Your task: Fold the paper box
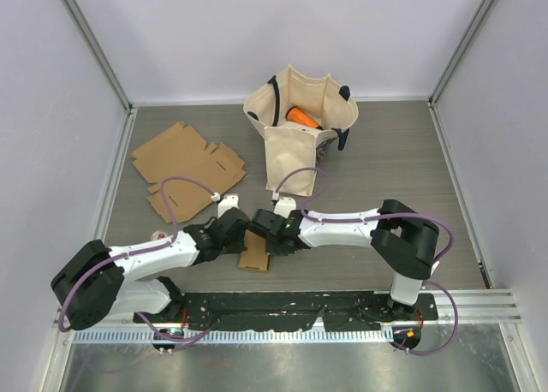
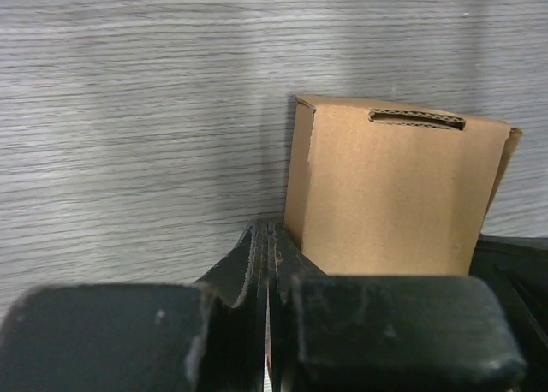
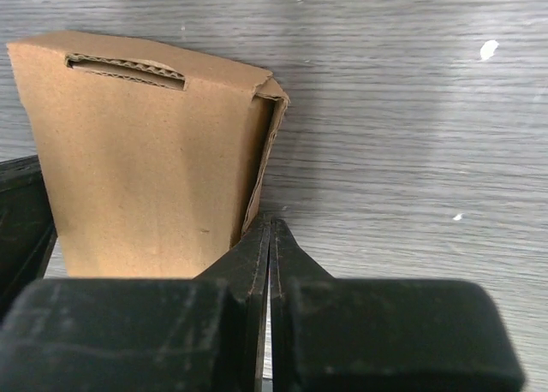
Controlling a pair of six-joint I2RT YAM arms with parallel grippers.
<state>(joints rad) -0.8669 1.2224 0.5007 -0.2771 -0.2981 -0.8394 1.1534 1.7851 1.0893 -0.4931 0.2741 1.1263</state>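
Item 1, paper box (image 1: pixel 255 253): small brown corrugated carton, folded up into a closed block; sits on the grey wood-grain tabletop (image 1: pixel 402 169) near the front edge, between the two arms; a narrow slot (image 2: pixel 417 118) is cut along its far upper edge.

Item 2, left hand (image 1: pixel 242 234): low over the tabletop, just beside the box's left side; in the left wrist view its fingers (image 2: pixel 257 264) are pressed together with only a thin seam between them, and the box stands just to their right; whether any cardboard edge is caught in the seam cannot be told.

Item 3, right hand (image 1: pixel 264 229): meets the left hand above the box; in the right wrist view its fingers (image 3: pixel 282 255) are pressed together, with the box just to their left.

Item 4, flat cardboard blank (image 1: pixel 184 168): unfolded, lying at the far left of the tabletop, well apart from the box.

Item 5, canvas tote bag (image 1: pixel 295 148): cream with dark handles, upright at the far centre; an orange object (image 1: pixel 301 116) shows inside its open mouth.
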